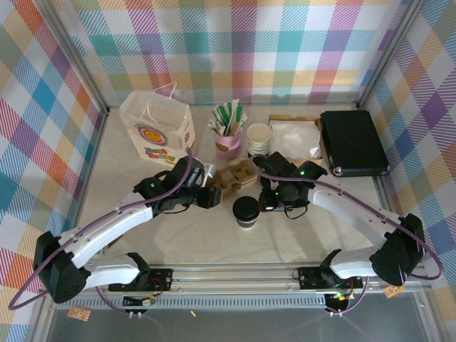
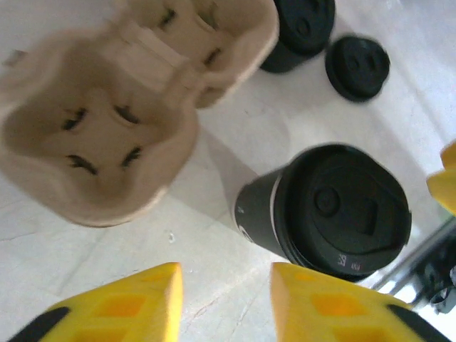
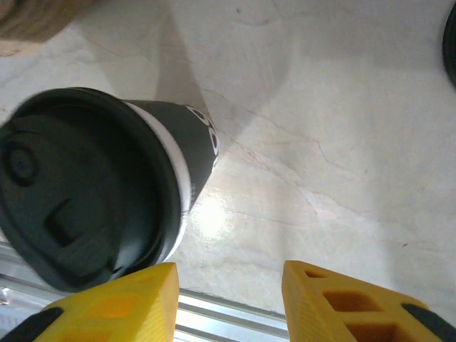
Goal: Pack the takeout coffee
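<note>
Takeout coffee stands upright, white print (perhaps a logo) unreadable, left fingers and right fingers parted and empty.

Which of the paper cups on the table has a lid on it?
The takeout coffee, the dark cup nearest the front edge, wears a black lid; the stacked cream cups at the back are open-topped.

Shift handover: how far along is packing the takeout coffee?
Done: the takeout coffee is lidded and upright. In hand: nothing; the left pincer and right pincer flank it, open, empty. Remaining: grip it and seat it in the empty cup carrier, perhaps then the paper bag.
</note>
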Controlling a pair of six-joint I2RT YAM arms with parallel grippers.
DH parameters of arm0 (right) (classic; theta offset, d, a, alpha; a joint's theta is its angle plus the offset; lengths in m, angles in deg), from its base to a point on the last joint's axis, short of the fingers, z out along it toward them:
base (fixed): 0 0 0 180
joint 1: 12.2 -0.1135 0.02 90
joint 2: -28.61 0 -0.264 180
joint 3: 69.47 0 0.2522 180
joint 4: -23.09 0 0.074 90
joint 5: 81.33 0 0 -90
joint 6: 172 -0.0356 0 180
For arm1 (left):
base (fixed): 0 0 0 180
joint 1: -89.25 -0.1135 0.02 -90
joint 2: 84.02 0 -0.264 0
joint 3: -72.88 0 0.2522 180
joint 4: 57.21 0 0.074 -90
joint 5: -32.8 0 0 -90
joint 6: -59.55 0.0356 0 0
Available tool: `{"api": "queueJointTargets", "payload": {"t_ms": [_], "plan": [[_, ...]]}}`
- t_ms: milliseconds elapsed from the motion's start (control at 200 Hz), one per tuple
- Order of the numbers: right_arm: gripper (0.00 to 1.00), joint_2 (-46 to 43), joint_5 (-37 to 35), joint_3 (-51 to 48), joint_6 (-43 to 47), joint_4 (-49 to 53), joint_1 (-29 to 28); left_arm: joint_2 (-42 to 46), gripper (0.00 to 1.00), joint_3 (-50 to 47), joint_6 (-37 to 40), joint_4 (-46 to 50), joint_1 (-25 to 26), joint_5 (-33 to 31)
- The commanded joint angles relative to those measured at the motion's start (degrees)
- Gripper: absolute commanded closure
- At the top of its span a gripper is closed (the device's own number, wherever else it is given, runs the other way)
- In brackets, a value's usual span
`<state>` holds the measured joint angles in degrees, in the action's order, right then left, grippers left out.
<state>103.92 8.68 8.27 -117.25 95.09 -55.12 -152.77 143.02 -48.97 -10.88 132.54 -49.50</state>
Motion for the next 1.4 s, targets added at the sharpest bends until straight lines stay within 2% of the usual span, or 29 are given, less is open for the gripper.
{"api": "queueJointTargets", "payload": {"t_ms": [0, 300, 435, 545, 675, 850, 1395], "plan": [[0.61, -2.09, 5.87, -2.37, -3.69, -3.66, 1.53, -2.59, 0.68, -0.18, 2.39, -2.17, -0.70, 8.10], [0.67, -1.38, 9.17, -4.17, -4.36, -7.46, 2.84, -5.65, 0.72, -1.95, 2.44, -5.35, -1.23, 15.10], [0.67, -1.31, 10.56, -5.05, -4.83, -9.00, 3.45, -6.68, 0.73, -2.57, 2.92, -5.69, -1.54, 16.71], [0.68, -0.97, 11.30, -5.36, -4.81, -9.46, 3.87, -8.12, 0.80, -2.93, 3.39, -6.28, -1.96, 19.47], [0.70, -0.66, 12.15, -5.95, -4.64, -9.78, 4.57, -10.12, 0.80, -2.94, 3.43, -6.74, -2.15, 22.20], [0.74, -0.49, 13.73, -7.15, -4.88, -10.75, 5.47, -11.59, 0.80, -2.54, 3.58, -6.76, -2.10, 23.04], [0.70, 0.33, 16.99, -8.33, -5.54, -13.36, 6.77, -12.73, 0.79, -2.24, 4.46, -5.53, -2.18, 23.85]]}}
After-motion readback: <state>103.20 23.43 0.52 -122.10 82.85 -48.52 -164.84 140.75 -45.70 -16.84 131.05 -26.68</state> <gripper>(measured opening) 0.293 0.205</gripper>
